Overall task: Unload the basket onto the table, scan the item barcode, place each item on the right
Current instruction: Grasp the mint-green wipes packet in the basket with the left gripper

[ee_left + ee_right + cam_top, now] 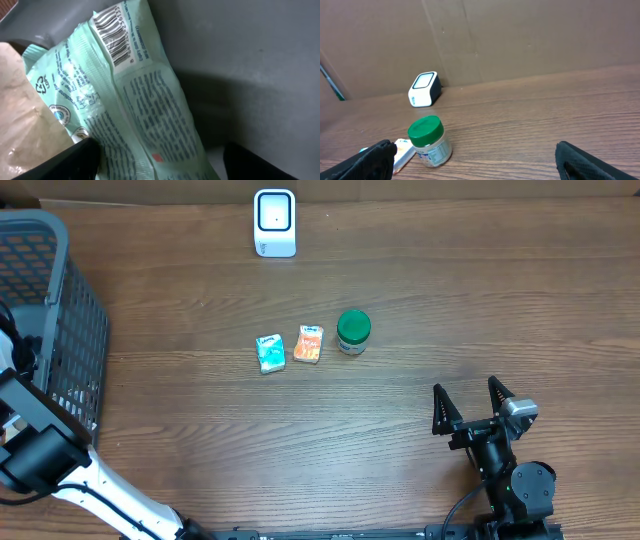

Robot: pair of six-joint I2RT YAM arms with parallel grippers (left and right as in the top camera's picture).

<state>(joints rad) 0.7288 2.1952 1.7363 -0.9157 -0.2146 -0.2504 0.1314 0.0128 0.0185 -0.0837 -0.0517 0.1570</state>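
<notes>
In the left wrist view a pale green packet [135,100] lies inside the grey basket [240,60], its barcode [117,37] facing up near the top. My left gripper [162,152] stands open astride the packet's lower end. The left finger touches the packet's edge and the right finger [250,162] is apart from it. The white scanner [275,223] stands at the table's far edge and also shows in the right wrist view as the scanner [424,89]. My right gripper [478,402] hangs open and empty at the front right.
A teal packet [271,353], an orange packet [309,344] and a green-lidded jar [353,332] sit mid-table. The mesh basket [50,310] fills the left edge, with my left arm reaching into it. A tan paper-like item [20,115] lies beside the green packet.
</notes>
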